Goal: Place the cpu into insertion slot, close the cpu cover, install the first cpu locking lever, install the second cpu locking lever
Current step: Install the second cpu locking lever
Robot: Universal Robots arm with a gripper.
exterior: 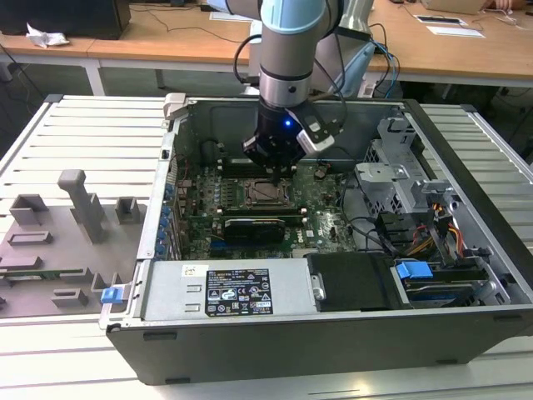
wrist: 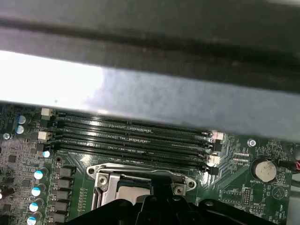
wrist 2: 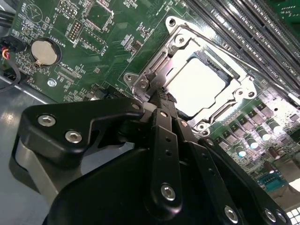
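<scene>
— Well, where's the cpu (wrist 2: 200, 84)?
— Flat, face up in the insertion slot (wrist 2: 225, 70), cpu cover (wrist 2: 185, 35) down around it, on the green board (exterior: 321, 218).
— And the gripper (wrist 2: 161, 96)?
— Fingertips together at the cover's edge; whether they pinch anything is hidden.

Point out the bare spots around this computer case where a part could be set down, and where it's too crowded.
Free: the ribbed tabletop at the exterior view's left, behind the grey fixtures. Also the power supply top. Crowded: around the cpu cover, where the claw hangs, and the cable-filled drive bay.
</scene>
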